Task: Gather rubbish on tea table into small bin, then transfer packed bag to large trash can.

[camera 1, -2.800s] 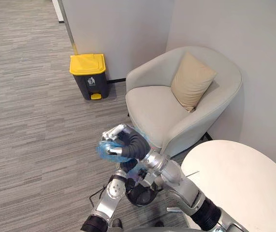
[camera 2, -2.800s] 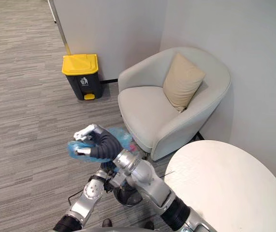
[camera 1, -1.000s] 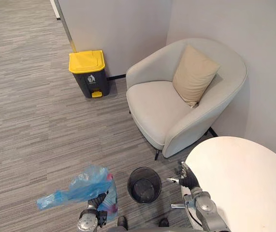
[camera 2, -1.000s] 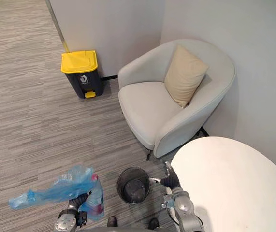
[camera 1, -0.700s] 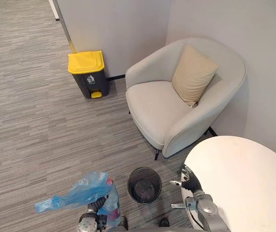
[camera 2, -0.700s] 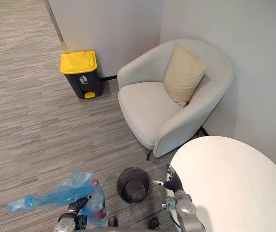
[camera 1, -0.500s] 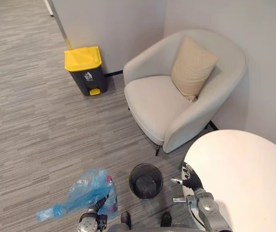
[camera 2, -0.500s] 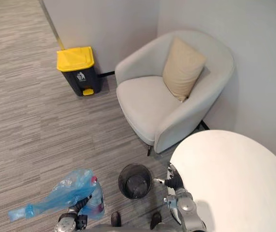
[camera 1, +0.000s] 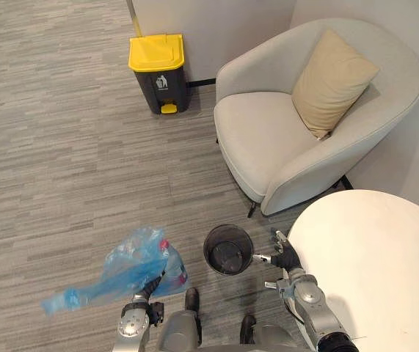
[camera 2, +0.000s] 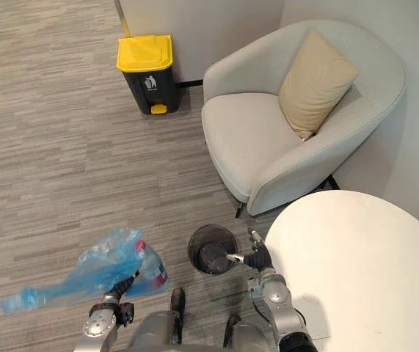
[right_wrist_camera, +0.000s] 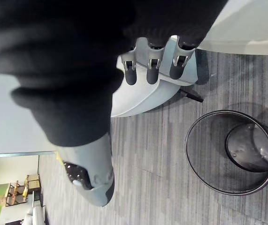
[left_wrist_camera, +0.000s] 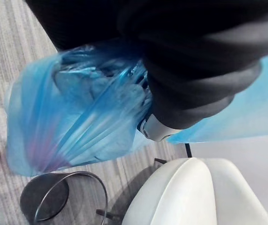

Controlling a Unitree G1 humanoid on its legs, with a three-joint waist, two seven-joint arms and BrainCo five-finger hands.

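Lower left, your left hand (camera 2: 114, 297) grips the blue bag (camera 1: 132, 264); your right hand (camera 2: 257, 259), fingers loose, hangs beside the small bin (camera 1: 215, 242).

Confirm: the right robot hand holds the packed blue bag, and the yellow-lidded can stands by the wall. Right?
No. The left robot hand holds the blue bag, as the left wrist view shows; the right robot hand is open and empty. The can does stand by the wall.
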